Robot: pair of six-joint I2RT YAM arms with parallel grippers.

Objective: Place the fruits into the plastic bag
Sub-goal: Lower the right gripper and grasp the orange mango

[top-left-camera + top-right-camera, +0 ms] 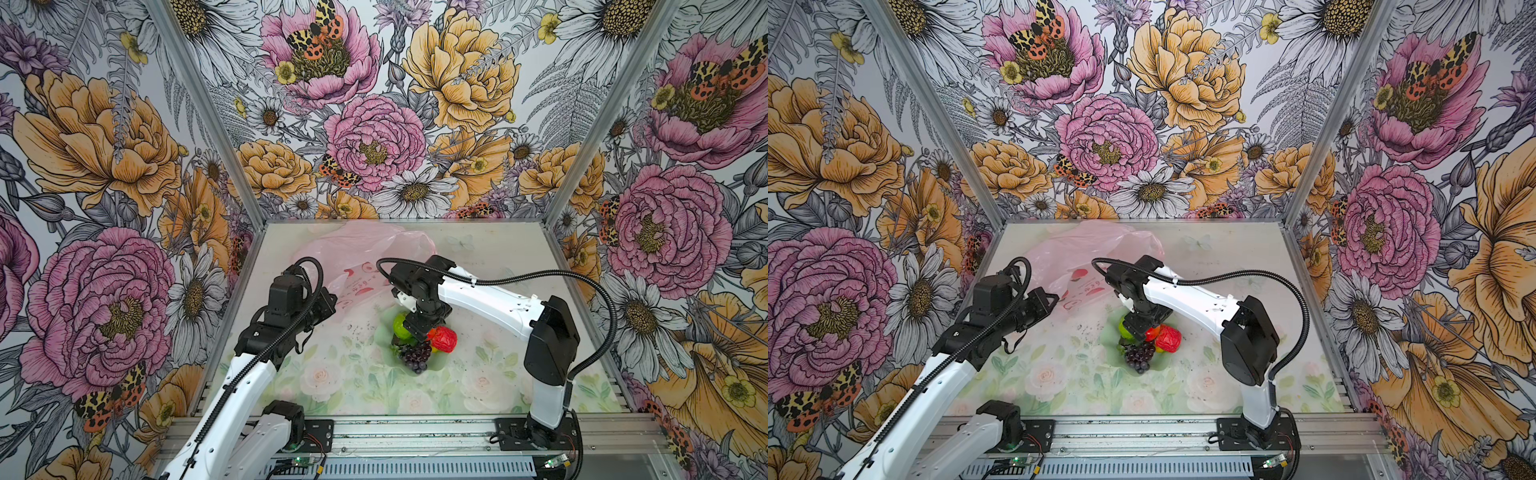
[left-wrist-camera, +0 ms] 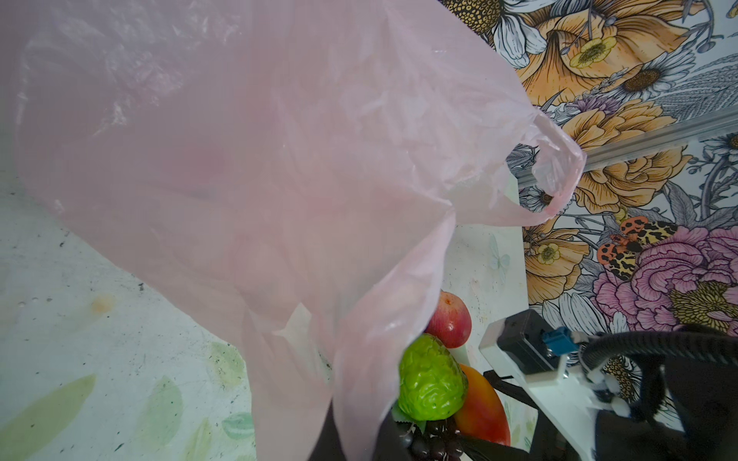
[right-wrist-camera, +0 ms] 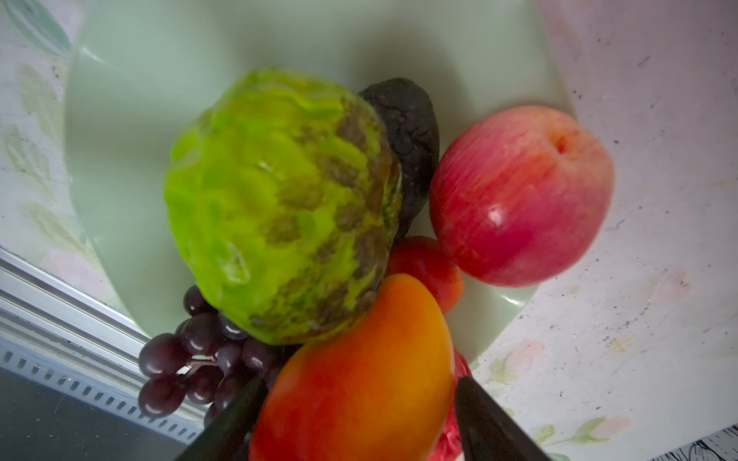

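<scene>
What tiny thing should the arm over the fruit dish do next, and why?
Probably close the right gripper firmly on the orange-red fruit. Its fingers flank that fruit, which lies on top of the pile in the dish. Whether they pinch it yet is unclear. The left gripper holds the plastic bag beside the dish.

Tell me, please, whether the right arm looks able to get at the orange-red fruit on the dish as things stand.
Probably yes: the right pincer hangs low over the dish, its open fingers either side of the orange-red fruit, which lies on top of the pile; nothing sits between them.
</scene>
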